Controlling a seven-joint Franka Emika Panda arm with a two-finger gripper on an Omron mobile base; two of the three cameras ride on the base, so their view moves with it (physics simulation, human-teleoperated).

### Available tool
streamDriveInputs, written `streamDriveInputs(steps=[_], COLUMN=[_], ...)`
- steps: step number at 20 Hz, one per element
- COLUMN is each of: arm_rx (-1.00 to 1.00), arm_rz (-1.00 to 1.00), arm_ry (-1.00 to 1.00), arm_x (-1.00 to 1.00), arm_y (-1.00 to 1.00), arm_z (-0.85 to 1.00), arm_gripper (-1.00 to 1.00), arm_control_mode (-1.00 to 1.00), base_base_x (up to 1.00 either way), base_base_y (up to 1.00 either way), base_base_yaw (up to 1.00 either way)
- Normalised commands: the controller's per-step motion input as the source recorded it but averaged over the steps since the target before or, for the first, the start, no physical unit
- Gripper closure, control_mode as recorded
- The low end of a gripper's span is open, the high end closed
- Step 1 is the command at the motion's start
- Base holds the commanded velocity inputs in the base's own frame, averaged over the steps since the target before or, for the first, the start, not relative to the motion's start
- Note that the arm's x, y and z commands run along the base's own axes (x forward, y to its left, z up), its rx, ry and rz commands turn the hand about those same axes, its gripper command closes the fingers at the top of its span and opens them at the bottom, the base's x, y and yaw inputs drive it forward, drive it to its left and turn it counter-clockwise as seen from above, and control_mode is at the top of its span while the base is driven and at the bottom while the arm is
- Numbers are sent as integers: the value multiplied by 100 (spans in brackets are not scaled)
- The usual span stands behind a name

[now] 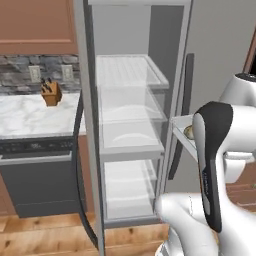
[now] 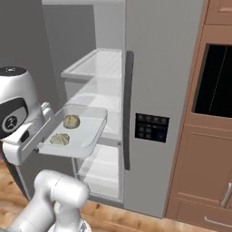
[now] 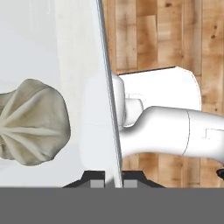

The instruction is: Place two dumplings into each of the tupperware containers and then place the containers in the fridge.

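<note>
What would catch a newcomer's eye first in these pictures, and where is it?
First, the tray held up level in front of the open fridge, with two dumplings side by side on it. The gripper is shut on the tray's rim, near the white arm at the left of the right base view. In the left base view, a knife block stands on the marble counter left of the fridge.

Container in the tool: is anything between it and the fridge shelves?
Nothing visible. The container, with two dumplings, is held in front of the fridge, whose door is open. The shelves ahead look bare.
</note>
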Motion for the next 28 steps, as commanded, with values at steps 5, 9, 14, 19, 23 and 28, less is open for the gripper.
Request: streamDriveInputs(steps=[5,9,14,19,23,28], arm_rx=[0,0,0,0,0,0], arm_rz=[0,0,0,0,0,0], arm_ry=[0,0,0,0,0,0], arm_x=[0,0,0,0,0,0], arm_y=[0,0,0,0,0,0], arm_z=[0,0,0,0,0,0], arm_gripper=[100,100,100,100,100,100], arm_control_mode=[100,100,100,100,100,100], base_base_x=[41,49,62,60,62,40], base_base_y=[12,40,48,10,20,9], base_base_yaw=[0,0,0,0,0,0])
